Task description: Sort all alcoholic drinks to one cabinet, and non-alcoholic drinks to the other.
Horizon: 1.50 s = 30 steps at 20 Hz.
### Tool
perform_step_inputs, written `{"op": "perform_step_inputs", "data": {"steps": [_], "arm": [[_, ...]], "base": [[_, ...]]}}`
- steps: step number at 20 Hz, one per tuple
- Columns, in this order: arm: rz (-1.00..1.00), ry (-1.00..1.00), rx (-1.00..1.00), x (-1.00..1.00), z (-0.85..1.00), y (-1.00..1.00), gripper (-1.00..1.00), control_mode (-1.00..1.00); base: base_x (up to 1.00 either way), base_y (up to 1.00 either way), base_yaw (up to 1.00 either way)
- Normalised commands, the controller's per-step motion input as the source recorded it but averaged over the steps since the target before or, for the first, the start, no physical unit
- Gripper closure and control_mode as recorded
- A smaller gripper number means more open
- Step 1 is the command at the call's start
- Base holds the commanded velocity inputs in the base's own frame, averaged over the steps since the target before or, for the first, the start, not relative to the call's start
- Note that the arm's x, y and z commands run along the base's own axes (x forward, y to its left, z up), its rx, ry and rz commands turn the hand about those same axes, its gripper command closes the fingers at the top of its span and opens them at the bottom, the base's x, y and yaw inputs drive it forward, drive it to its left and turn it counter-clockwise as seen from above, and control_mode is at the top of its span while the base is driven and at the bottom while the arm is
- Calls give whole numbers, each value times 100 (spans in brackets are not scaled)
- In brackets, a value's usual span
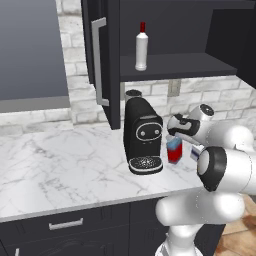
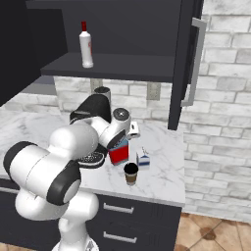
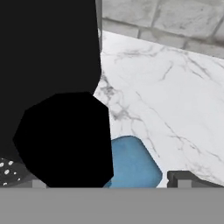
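Taking the black coffee machine (image 1: 143, 137) on the marble counter (image 1: 65, 160) as our landmark, we see the slim white bottle (image 1: 142, 47) standing upright above it on the shelf of the open cabinet (image 1: 175, 64). Just right of the machine stands the squat red bottle (image 1: 174, 150), our gripper (image 3: 111, 183) directly above its blue cap (image 3: 65, 140), jaws spread wide and holding nothing. Farther right sit the milk carton (image 2: 143, 159) and, nearer the counter's front edge, the coffee cup (image 2: 131, 173).
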Motion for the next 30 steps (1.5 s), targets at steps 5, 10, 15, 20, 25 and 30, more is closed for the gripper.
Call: {"op": "perform_step_inputs", "data": {"steps": [5,10,15,20,25,30], "arm": [[1,-4,0,0,-10,0,100,-100],[0,-7,0,0,0,0,100,-100],[0,0,0,0,3,0,100,-100],[0,0,0,-2,52,5,100,-100],[-4,0,0,-11,90,7,100,-100],[-12,0,0,-25,98,0,100,-100]], "base": [[0,0,0],[0,0,0],[0,0,0],[0,0,0],[0,0,0],[0,0,0]]}}
